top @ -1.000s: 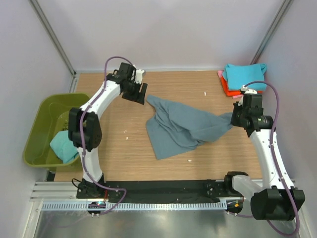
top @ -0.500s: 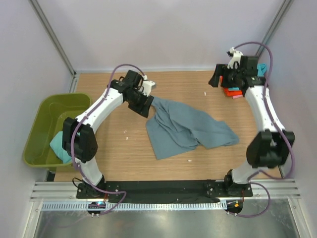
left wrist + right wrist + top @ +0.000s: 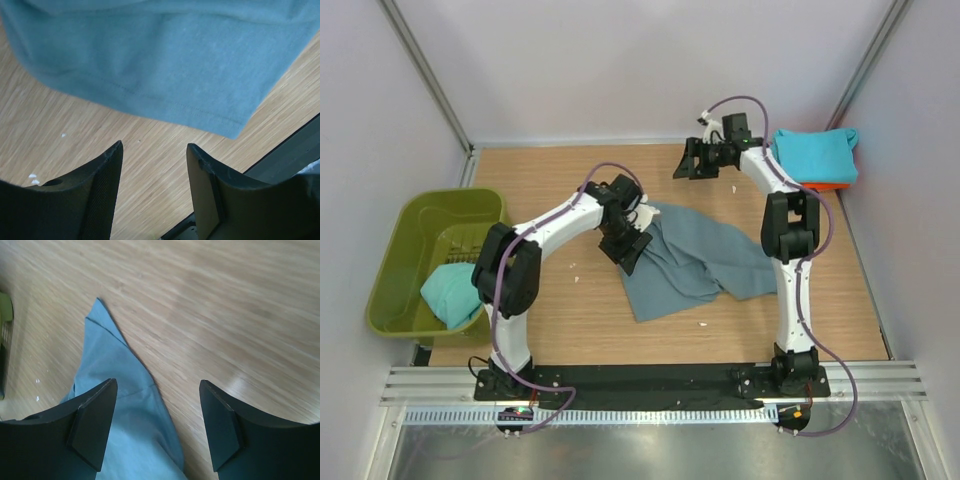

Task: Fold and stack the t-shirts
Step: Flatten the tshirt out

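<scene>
Wooden tabletop [image 3: 580,310]: crumpled blue-grey t-shirt [image 3: 700,250], apparently the spreading step; left fingers [image 3: 102,195] and right fingers [image 3: 92,420] gape empty at its edges; corners need grasping.

A light wood-grain tabletop [image 3: 570,320] fills the centre of the overhead view. An olive-green plastic tub [image 3: 408,240] sits at its left edge, middle left of the frame. Small white specks [image 3: 734,188] dot the wood. A black strip [image 3: 650,378] and a ridged metal rail [image 3: 650,415] run along the bottom. Pale walls [image 3: 640,70] close off the top.
</scene>
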Tool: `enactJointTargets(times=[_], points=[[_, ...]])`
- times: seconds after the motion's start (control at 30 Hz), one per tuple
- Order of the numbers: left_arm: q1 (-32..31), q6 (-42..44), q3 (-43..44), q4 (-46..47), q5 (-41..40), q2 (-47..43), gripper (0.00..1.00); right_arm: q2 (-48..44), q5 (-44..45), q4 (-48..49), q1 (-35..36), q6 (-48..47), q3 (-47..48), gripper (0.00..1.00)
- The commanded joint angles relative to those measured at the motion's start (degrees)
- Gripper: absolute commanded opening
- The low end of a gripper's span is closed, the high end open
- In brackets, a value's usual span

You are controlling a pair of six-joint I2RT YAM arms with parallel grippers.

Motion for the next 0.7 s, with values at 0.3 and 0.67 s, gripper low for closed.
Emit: enactJointTargets(times=[0.3,0.67], points=[[-2.17,0.95,1.67,-1.37,-1.28,5.81,0.56,7.25,-2.28,2.84,3.90,2.20,4.14,0.75],[-2.08,-0.28,-5.71,-0.41,-4.53,0.37,0.56,8.22,-4.03,1.26,7.50,2.19,0.98,0.75]])
